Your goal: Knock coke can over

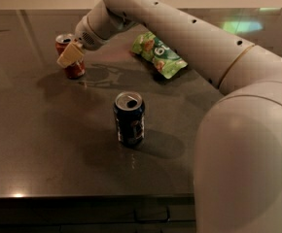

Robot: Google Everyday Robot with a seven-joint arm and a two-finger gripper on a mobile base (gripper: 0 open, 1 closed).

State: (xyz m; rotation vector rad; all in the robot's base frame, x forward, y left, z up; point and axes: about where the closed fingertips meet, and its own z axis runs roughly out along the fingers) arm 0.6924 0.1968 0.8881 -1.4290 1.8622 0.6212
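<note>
The red coke can [72,67] stands upright at the far left of the dark table [44,144], its silver top showing. My gripper [70,55] is right in front of the can's upper half and covers part of it, its cream fingers pointing down-left. I cannot see whether it touches the can. The white arm reaches in from the right across the back of the table.
A dark blue can [129,119] stands upright in the middle of the table. A green snack bag [158,54] lies at the back, under the arm. The table's front edge runs along the bottom of the view.
</note>
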